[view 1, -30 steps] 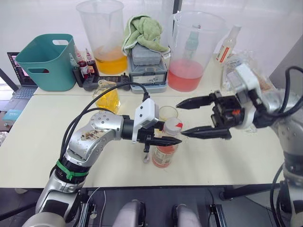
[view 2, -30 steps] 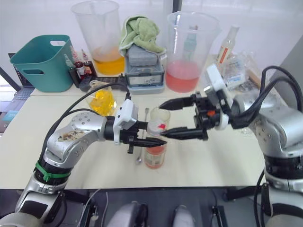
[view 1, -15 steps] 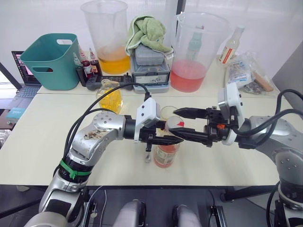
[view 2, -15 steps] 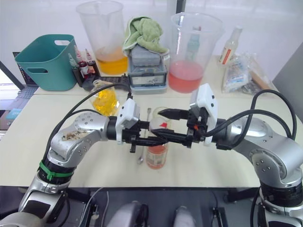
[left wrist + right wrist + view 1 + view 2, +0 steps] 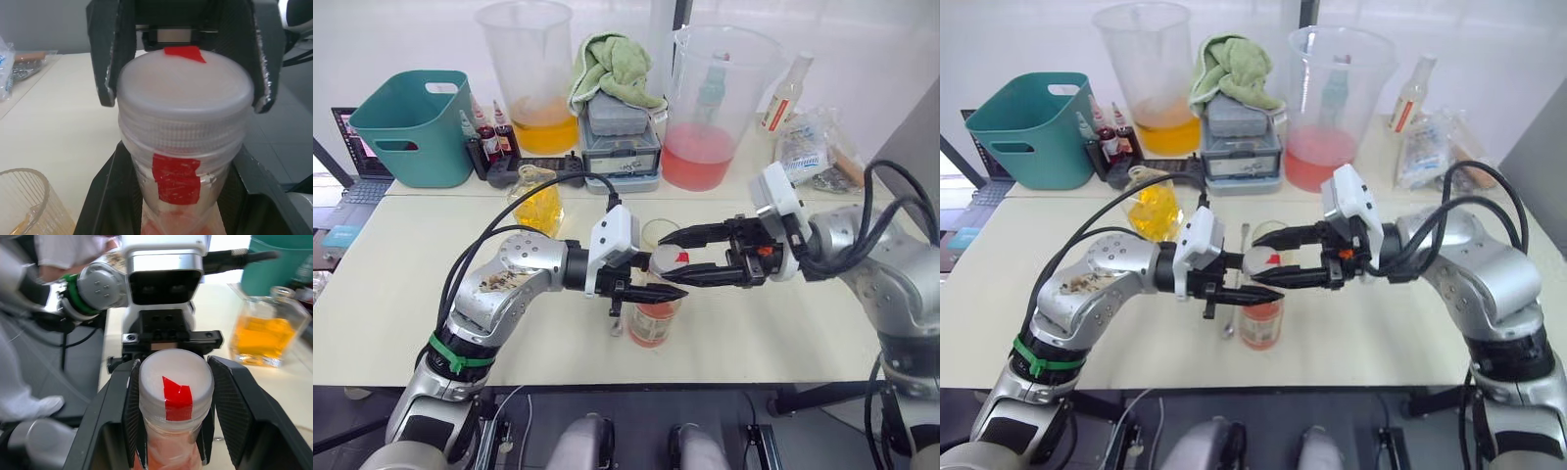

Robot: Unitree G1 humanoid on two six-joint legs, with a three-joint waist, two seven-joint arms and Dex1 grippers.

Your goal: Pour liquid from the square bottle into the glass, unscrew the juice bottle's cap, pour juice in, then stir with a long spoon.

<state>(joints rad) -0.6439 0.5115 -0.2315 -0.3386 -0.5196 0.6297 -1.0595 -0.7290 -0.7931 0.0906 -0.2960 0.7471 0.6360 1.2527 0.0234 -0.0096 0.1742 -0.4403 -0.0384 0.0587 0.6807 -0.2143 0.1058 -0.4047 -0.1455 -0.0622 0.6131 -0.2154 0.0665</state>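
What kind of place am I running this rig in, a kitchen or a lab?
Most likely a lab test bench, not a kitchen: large measuring jugs of coloured liquid, small dye bottles, and an open laptop crowd the back of the table.

No words, brand names or numbers are readable on anything before me. The juice bottle point(image 5: 186, 161) bears blank red tape on its cap and neck, and the labels on its body and on the bottles at the back of the table point(image 5: 372, 294) are too small to read.
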